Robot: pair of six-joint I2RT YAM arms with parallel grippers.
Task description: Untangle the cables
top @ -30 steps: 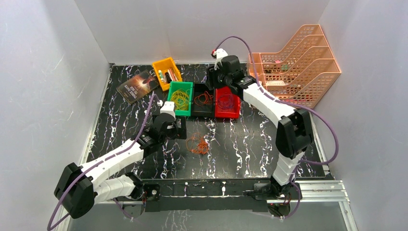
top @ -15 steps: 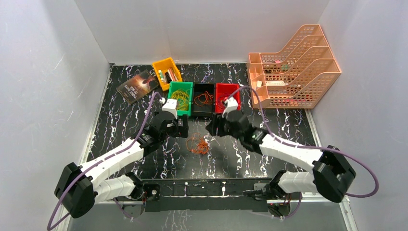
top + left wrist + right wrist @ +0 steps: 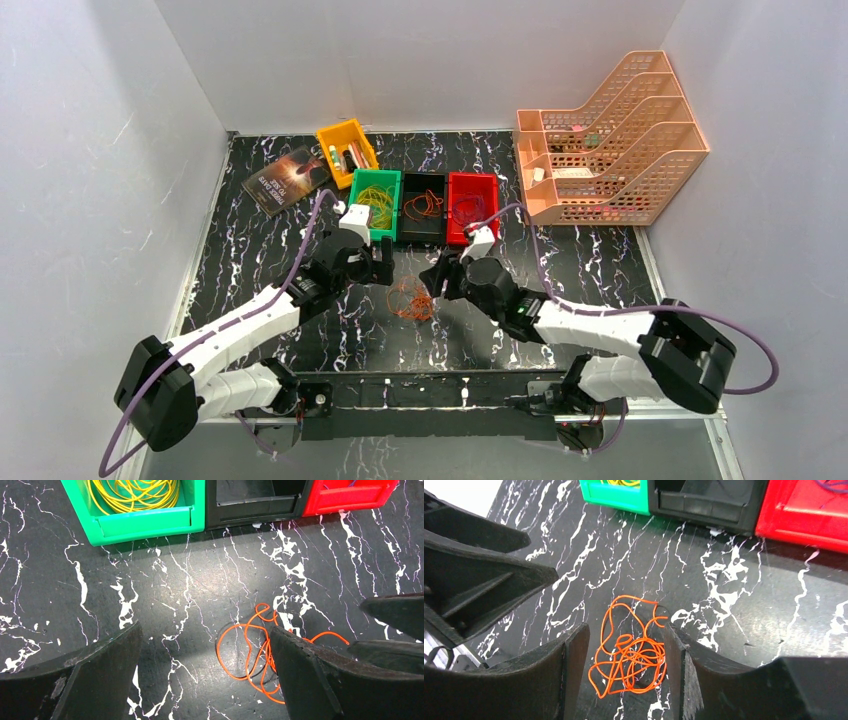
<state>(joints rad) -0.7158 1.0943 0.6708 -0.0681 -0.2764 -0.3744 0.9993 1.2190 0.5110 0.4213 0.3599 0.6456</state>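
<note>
At the centre of the desk (image 3: 250, 270), in front of a row of three small bins, lies the orange cable tangle (image 3: 411, 300). It is a loose bunch of thin wiry loops lying flat on the black marbled surface, apart from the bins.

Left claw (image 3: 376, 268): jaws wide apart, with nothing gripped. The claw is positioned just left of the tangle, near the front of the green bin (image 3: 385, 234). In the left wrist view, the tangle lies close against the inner side of the right-hand finger (image 3: 320, 680), and some loops pass out of sight behind that finger. The opposite finger stands well apart from the cable.

Right claw (image 3: 434, 282): jaws apart, not clamped on anything. The claw is positioned just right of the tangle and faces the left claw across it. In the right wrist view, the two fingers (image 3: 549, 680) flank the tangle, which lies on the desk between them. Contact between either finger and the cable cannot be confirmed.

Bin contents:
- The green bin holds the yellow cable loops (image 3: 375, 203).
- The black bin (image 3: 423, 232), in the middle of the row, holds several orange loops (image 3: 424, 205).
- The red bin (image 3: 472, 236), at the right, holds thin purplish loops (image 3: 468, 208).

The three bins stand side by side, touching.

Other items: a yellow-orange bin (image 3: 326, 148) containing small objects stands behind the green bin. A dark book (image 3: 288, 178) lies to its left. A peach file rack (image 3: 620, 150) occupies the far right corner.
</note>
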